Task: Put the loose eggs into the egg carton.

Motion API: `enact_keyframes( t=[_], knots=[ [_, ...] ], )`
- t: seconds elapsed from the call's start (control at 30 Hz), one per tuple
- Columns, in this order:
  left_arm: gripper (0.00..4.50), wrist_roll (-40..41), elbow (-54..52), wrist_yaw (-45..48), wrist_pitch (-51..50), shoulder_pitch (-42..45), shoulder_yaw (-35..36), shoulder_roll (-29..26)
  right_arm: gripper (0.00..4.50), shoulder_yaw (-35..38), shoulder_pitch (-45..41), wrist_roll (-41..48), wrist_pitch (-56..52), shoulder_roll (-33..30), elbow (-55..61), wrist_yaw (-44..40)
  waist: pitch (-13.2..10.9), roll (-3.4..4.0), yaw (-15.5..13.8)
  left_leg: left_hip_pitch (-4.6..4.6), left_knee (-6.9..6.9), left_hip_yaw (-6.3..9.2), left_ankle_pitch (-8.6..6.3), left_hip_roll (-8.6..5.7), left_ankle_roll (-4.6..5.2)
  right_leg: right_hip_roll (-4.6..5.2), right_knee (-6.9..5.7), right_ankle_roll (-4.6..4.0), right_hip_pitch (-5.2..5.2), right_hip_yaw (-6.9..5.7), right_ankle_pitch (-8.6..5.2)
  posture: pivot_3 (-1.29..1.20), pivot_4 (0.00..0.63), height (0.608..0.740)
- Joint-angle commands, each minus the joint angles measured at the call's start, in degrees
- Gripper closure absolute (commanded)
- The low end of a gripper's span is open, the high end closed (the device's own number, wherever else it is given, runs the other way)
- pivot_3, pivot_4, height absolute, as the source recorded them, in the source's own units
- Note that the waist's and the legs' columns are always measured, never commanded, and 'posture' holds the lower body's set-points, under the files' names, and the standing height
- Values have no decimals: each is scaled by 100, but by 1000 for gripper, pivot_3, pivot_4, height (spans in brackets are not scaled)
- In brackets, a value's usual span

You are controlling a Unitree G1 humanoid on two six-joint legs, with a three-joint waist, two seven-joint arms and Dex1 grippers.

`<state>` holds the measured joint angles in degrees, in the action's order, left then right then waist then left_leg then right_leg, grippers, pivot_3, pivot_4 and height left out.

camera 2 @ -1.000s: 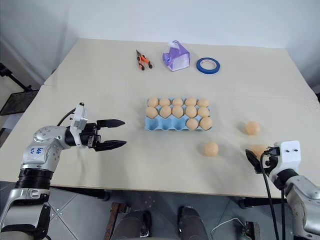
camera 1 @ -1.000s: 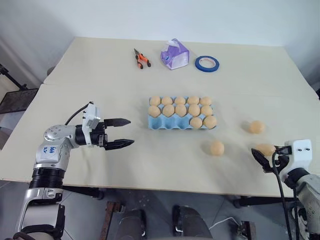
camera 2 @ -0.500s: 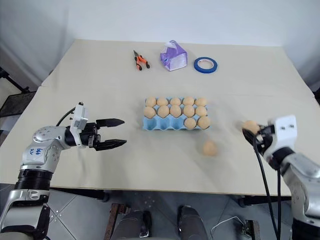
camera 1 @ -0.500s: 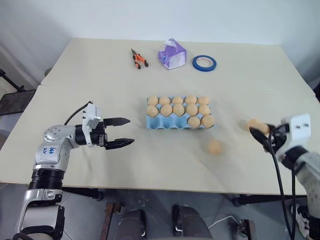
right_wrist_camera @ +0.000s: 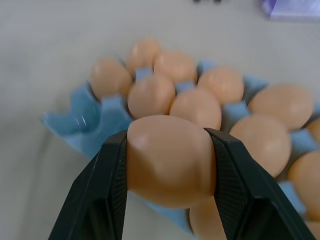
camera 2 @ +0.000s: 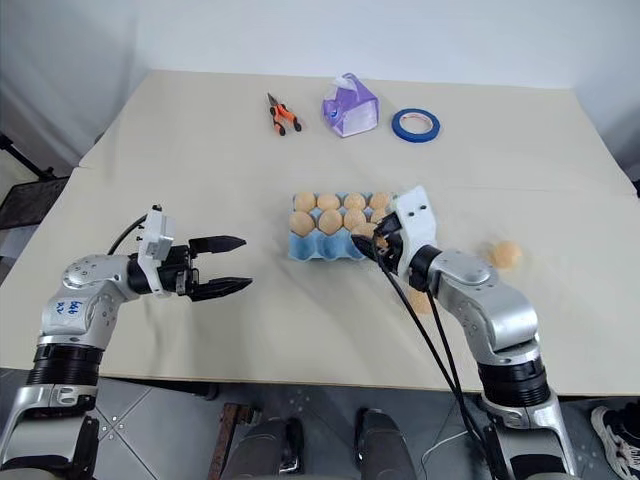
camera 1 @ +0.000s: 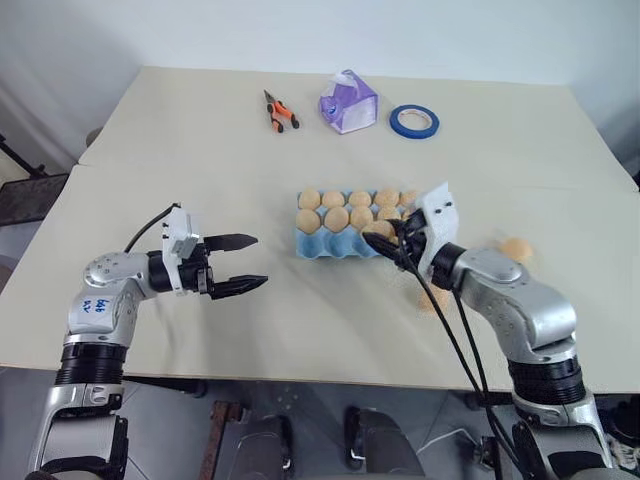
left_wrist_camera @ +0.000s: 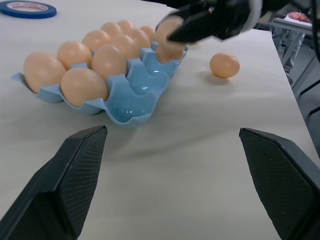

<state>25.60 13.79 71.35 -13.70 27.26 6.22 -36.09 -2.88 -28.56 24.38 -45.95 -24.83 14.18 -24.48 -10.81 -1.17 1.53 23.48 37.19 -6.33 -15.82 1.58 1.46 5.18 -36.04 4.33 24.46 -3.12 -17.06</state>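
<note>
While above carton [camera 2: 310, 243] (egg [right_wrist_camera: 170, 161] clamped)

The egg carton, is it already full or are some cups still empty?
Not full: the egg carton shows bare blue cups on its near row in the left wrist view.

From the head we look forward and down over the table [camera 1: 200, 130] through two eyes sharing almost the same scene; our left wrist camera looks level along its open fingers [left_wrist_camera: 75, 170] toward the egg carton [left_wrist_camera: 125, 95] ahead; our right wrist camera sits very near its held egg [right_wrist_camera: 170, 160], the carton just beyond
</note>
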Motion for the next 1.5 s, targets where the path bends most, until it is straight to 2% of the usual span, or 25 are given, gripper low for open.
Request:
enact_keyframes(
  t=[0.03,0.13,0.2,0.23,0.37,0.4,0.6,0.73,0.93,1.07,1.3,1.5],
  knots=[
    [0,136,-284,-66,9,-136,190,-81,2575,-37,-202,-144,356,25,-116,-171,0,0,7,-2,2,-9,-2,0,5,5,3,3,0,-7,1,0,150,740],
    [0,163,-386,-142,-18,-228,242,-84,2575,-113,-281,-228,453,43,-240,-262,0,-1,14,-4,11,-27,-4,1,13,15,3,6,0,-23,3,0,150,740],
    [0,183,-470,-176,-38,-300,260,-90,1859,-132,-326,-241,447,82,-258,-301,0,-1,10,-6,15,-28,-5,2,14,18,0,6,0,-24,4,0,150,740],
    [0,194,-506,-188,-49,-330,266,-94,1642,-144,-341,-236,418,93,-238,-334,0,0,12,-11,15,-28,-5,1,15,19,0,6,0,-23,4,0,150,740],
    [0,210,-558,-218,-79,-368,284,-96,156,-164,-403,-210,379,146,-156,-416,0,-1,12,-19,14,-30,-7,3,20,20,-2,4,1,-23,5,0,150,740],
    [0,212,-562,-220,-82,-371,283,-97,33,-155,-422,-204,383,162,-134,-427,0,0,12,-19,14,-30,-6,3,21,21,-3,2,1,-23,6,0,150,740],
    [0,206,-557,-231,-92,-341,264,-82,33,-32,-448,-150,359,138,45,-484,0,0,13,-21,13,-29,-4,4,23,22,-6,-5,3,-23,10,0,150,740],
    [0,217,-581,-227,-104,-351,263,-87,33,473,-165,98,249,-155,490,-563,0,0,8,-20,9,-30,-4,3,23,24,-4,-5,5,-23,10,0,150,740],
    [0,217,-563,-189,-120,-370,238,-98,33,1606,969,732,119,-857,1224,-978,0,-1,-48,-17,4,-30,-7,2,22,29,-1,-4,-3,-42,11,0,150,740],
    [0,179,-410,-159,-93,-222,159,-42,33,2575,2315,537,808,-1315,1217,-1382,1,-2,-108,-20,6,-36,-13,2,33,27,9,-3,-6,-47,11,0,150,740],
    [0,125,-136,-9,-24,-41,75,-34,33,3876,3972,513,1546,-1462,914,-1907,1,-2,-144,-43,18,-49,-4,3,38,25,3,-11,-16,-39,18,0,150,740],
    [0,88,118,113,58,161,2,-52,33,4369,4559,593,1794,-1445,747,-2027,1,-2,-127,-56,19,-53,6,7,35,24,6,-22,-26,-31,38,0,150,740]
  ],
)
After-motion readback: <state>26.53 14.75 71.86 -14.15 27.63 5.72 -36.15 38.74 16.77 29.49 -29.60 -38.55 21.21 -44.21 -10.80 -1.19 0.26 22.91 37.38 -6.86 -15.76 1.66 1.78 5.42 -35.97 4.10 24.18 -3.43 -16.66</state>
